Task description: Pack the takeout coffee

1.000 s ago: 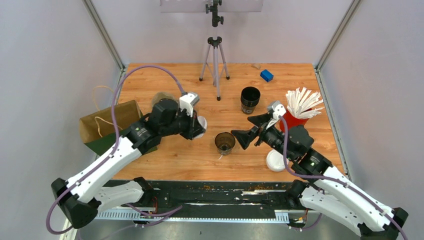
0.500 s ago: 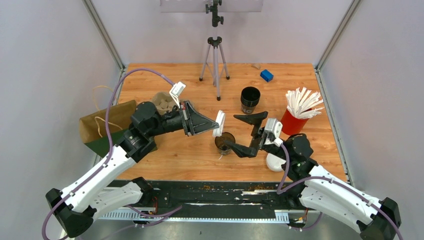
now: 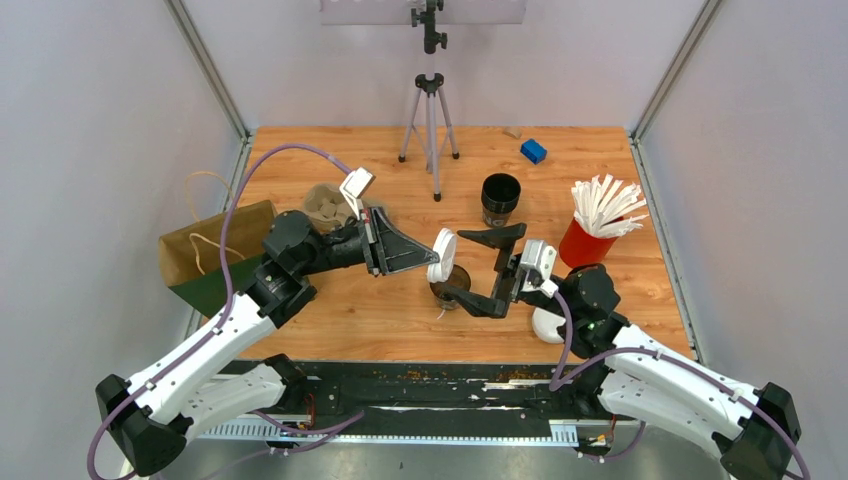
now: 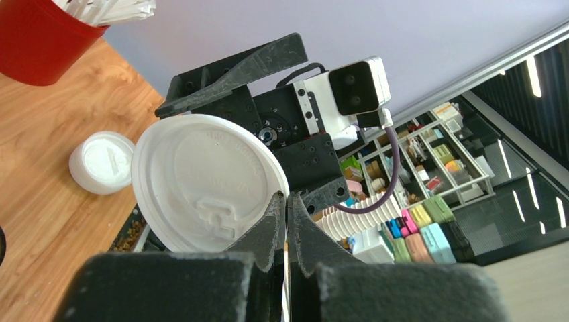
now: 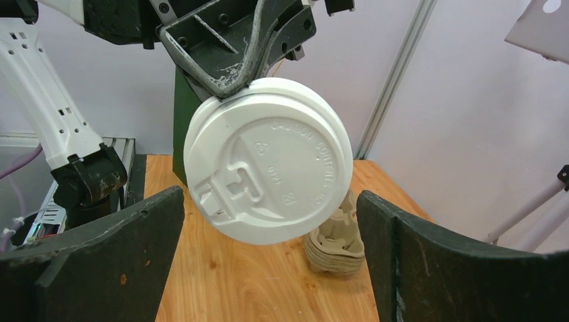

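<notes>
A small dark paper cup (image 3: 450, 284), brown inside and lidless, stands upright at the table's middle. My left gripper (image 3: 430, 258) (image 4: 286, 198) is shut on the rim of a round white plastic lid (image 3: 441, 255) (image 4: 208, 184), which it holds on edge high above the table. My right gripper (image 3: 458, 263) (image 5: 270, 198) is open wide and faces the lid (image 5: 268, 161) from the right. Both its fingers are high in the air, touching neither cup nor lid.
A taller stack of black lidless cups (image 3: 500, 199) stands behind. Flat white lids (image 3: 548, 325) (image 4: 102, 162) lie front right, next to a red cup of white sticks (image 3: 588, 242). A brown paper bag (image 3: 215, 250), pulp cup carriers (image 3: 325, 200) (image 5: 335, 245), a tripod (image 3: 431, 120) and a blue block (image 3: 533, 151) are around.
My left arm rose, carrying the lid up and a little to the right. My right gripper turned and moved left until its open fingers faced the lid.
</notes>
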You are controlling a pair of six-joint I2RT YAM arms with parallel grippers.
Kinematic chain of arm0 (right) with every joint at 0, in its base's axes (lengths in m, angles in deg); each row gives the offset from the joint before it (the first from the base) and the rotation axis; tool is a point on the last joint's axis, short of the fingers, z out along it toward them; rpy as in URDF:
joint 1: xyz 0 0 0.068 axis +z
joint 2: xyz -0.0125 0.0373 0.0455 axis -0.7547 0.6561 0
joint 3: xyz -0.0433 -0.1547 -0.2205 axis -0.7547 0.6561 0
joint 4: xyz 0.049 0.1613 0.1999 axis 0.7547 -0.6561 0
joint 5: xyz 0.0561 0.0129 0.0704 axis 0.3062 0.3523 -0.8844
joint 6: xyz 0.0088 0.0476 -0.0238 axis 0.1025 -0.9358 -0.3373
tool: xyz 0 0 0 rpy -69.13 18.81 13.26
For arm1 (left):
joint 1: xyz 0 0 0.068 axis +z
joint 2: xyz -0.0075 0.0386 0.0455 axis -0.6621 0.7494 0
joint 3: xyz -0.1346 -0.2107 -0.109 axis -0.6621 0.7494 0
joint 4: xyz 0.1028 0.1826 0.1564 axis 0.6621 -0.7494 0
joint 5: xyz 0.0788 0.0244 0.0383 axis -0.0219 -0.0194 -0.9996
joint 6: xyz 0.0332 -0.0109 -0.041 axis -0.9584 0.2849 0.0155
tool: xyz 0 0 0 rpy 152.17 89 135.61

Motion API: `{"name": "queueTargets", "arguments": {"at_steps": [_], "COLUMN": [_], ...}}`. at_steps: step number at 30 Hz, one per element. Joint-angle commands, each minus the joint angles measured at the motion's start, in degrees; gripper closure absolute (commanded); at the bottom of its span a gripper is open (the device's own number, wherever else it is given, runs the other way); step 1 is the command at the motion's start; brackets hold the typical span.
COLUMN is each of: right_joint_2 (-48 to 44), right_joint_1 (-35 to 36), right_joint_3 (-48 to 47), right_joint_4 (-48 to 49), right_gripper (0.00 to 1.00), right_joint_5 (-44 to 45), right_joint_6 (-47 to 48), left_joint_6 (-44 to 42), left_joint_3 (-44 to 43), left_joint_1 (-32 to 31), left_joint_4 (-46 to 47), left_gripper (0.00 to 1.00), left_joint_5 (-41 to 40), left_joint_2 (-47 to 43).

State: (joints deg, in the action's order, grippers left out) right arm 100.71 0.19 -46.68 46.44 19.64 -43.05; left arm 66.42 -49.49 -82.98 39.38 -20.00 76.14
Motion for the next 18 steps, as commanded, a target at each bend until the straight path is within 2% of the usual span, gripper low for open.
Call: {"name": "queueTargets", "arguments": {"at_steps": [1, 6, 18], "right_joint_2": [0.08, 1.02, 1.18], "right_joint_1": [1.22, 2.03, 2.84], "right_joint_3": [-3.14, -4.05, -4.05], "right_joint_4": [2.05, 0.65, 0.63], "right_gripper": [0.01, 0.08, 0.17], "right_joint_5": [0.86, 0.47, 3.05], "right_joint_6": [1.72, 2.58, 2.53], "left_joint_6": [0.89, 0.94, 1.51], "left_joint_3": [0.14, 0.42, 0.78], "left_joint_1": [0.12, 0.12, 0.12], "left_joint_4": [3.13, 3.21, 3.40], "left_gripper": [1.00, 1.00, 1.00], "left_joint_5": [1.31, 1.22, 0.61], "left_joint_2": [-1.03, -1.19, -1.56]}}
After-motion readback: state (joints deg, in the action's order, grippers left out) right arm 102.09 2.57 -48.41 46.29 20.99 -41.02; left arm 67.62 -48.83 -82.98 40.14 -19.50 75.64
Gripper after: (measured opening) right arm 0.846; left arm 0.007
